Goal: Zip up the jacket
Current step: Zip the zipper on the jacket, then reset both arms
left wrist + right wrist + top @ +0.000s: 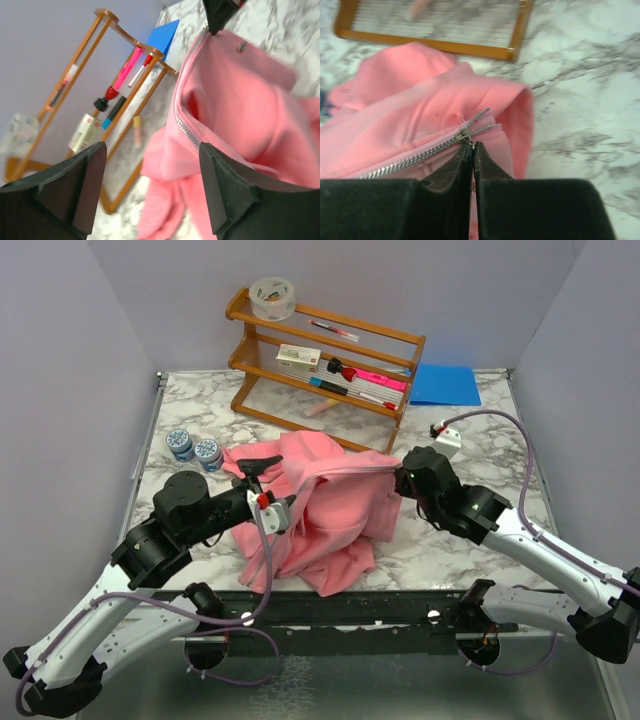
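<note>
The pink jacket [330,505] lies crumpled in the middle of the marble table. My right gripper [400,478] is at its right end. In the right wrist view the right gripper [472,146] is shut on the metal zipper pull [465,135]. The zipper teeth [410,160] are joined to the left of the slider and split just past it. My left gripper [268,490] is open and empty over the jacket's left part. In the left wrist view the left gripper [152,165] frames pink cloth [235,105] and a short run of zipper teeth [186,129].
A wooden rack [330,360] with pens and a tape roll [271,298] stands at the back. A blue folder [444,383] lies at the back right. Two small blue jars [180,443] stand left of the jacket.
</note>
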Robot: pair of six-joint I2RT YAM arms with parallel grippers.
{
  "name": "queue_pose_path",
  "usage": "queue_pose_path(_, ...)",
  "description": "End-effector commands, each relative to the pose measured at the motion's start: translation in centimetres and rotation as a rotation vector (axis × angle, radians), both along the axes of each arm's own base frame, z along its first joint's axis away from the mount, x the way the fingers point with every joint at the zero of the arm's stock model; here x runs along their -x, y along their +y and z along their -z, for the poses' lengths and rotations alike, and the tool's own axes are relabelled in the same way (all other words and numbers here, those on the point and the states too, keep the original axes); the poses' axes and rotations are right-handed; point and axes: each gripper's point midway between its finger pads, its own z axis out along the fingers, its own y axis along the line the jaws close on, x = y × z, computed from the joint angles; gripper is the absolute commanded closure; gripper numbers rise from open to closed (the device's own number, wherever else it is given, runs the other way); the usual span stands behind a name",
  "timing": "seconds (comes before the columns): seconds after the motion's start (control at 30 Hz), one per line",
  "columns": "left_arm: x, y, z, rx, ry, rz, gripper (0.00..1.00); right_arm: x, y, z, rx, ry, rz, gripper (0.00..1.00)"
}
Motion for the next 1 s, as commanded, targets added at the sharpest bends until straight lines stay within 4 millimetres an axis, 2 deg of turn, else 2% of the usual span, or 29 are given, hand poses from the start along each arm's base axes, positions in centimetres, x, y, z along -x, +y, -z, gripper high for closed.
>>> queue_pose_path(0.0, -0.2, 0.1, -1.4, 0.17, 0.033, -0.056, 0.08, -0.1, -3.5, -0.1, 0.235, -0.024, 0.017, 0.81)
queue_pose_path(0.07, -0.2, 0.1, -1.0, 0.192, 0.062, -0.066, 0.01, 0.0, -3.1, -0.7, 0.242, -0.034, -0.02, 0.68)
queue_pose_path(0.13, -0.7, 0.5, -1.2, 0.246, 0.084, -0.115, 0.01, 0.0, -2.3, -1.8, 0.251, -0.053, -0.089, 0.54)
queue_pose_path(0.27, -3.1, 2.3, -2.5, 0.43, 0.162, -0.325, 0.01, 0.0, -1.8, -4.9, 0.268, -0.102, -0.153, 0.37)
queue_pose_path(0.37, -5.7, 3.3, -2.1, 0.481, 0.272, -0.52, 0.01, -0.2, -1.8, -6.5, 0.282, -0.131, -0.167, 0.25)
queue_pose_path(0.47, -7.3, 2.5, -0.8, 0.471, 0.375, -0.607, 0.01, -0.9, -1.6, -6.4, 0.331, -0.128, -0.171, 0.25)
queue_pose_path(0.5, -7.7, 2.1, -0.5, 0.481, 0.403, -0.621, 0.01, -1.2, -1.4, -6.1, 0.352, -0.119, -0.173, 0.19)
queue_pose_path(0.57, -8.4, 1.5, 0.1, 0.512, 0.455, -0.644, 0.01, -1.7, -1.0, -5.5, 0.373, -0.085, -0.181, 0.17)
queue_pose_path(0.67, -10.0, 1.9, 0.7, 0.55, 0.534, -0.72, 0.01, -2.9, -0.9, -3.9, 0.311, 0.028, -0.217, 0.15)
queue_pose_path(0.73, -11.3, 2.9, 1.9, 0.554, 0.628, -0.779, 0.01, -3.7, -1.7, -2.0, 0.207, 0.104, -0.239, 0.14)
queue_pose_path(0.8, -12.5, 4.9, 3.2, 0.568, 0.705, -0.869, 0.01, -4.3, -3.2, -1.0, 0.12, 0.128, -0.221, 0.14)
queue_pose_path(0.9, -13.5, 9.3, 4.7, 0.639, 0.754, -1.019, 0.01, -5.0, -8.5, -0.5, 0.037, 0.139, -0.038, 0.12)
queue_pose_path(0.97, -13.7, 12.3, 5.7, 0.695, 0.749, -1.14, 0.01, -4.8, -11.4, -1.2, -0.014, 0.097, 0.047, 0.12)
